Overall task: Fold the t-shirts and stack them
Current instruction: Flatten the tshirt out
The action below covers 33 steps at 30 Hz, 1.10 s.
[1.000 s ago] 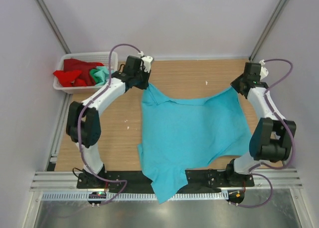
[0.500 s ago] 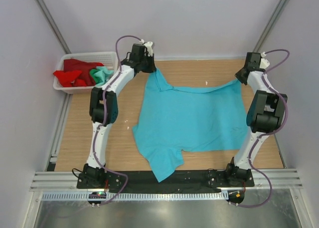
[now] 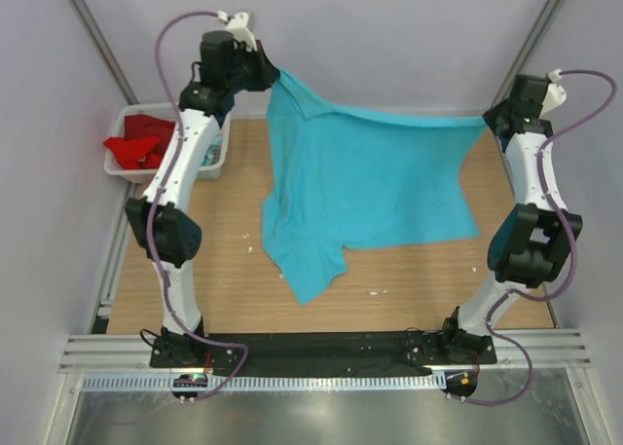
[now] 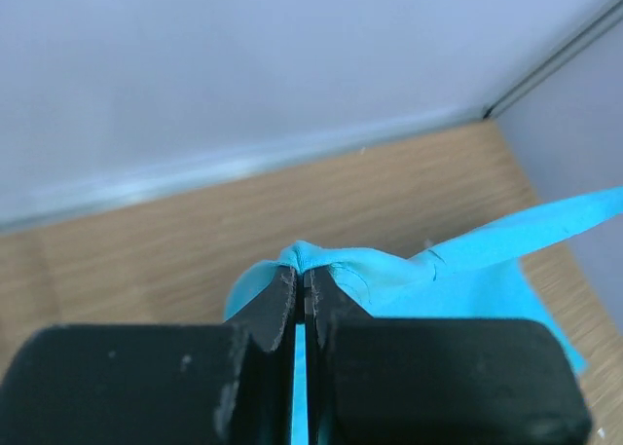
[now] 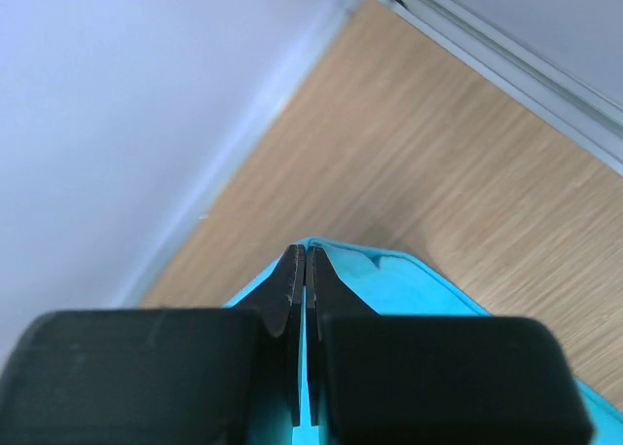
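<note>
A turquoise t-shirt (image 3: 370,182) hangs stretched between my two grippers, high over the far half of the table, its lower end draping down to the wood. My left gripper (image 3: 275,75) is shut on its top left corner, seen pinched in the left wrist view (image 4: 304,270). My right gripper (image 3: 487,122) is shut on its top right corner, seen in the right wrist view (image 5: 306,255). A red t-shirt (image 3: 136,145) lies crumpled in the white basket (image 3: 216,161) at the far left. The mint green one is hidden behind my left arm.
The wooden table (image 3: 419,279) ends at white walls behind and on both sides. A black rail (image 3: 321,348) with the arm bases runs along the near edge. Small white specks lie on the wood near the shirt's lower end.
Both grippers have risen and moved toward the back wall, lifting the turquoise shirt. Its lower end has slid off the near rail onto the wood, and most of it now hangs in the air.
</note>
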Each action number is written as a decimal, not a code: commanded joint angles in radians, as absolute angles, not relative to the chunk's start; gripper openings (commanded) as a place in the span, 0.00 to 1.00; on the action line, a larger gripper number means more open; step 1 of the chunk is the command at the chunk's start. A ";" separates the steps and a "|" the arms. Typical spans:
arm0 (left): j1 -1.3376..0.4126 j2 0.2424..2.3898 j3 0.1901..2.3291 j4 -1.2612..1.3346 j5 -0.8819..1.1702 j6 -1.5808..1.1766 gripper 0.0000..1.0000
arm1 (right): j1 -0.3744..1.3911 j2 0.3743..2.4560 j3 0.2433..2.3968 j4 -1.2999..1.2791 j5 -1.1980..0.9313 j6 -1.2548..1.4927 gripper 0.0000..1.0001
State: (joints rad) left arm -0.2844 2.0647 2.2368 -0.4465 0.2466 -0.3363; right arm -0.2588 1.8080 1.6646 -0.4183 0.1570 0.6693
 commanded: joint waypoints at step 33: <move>-0.278 1.212 1.718 -0.355 0.351 -0.193 0.00 | -0.103 1.106 1.330 -0.230 0.204 0.644 0.01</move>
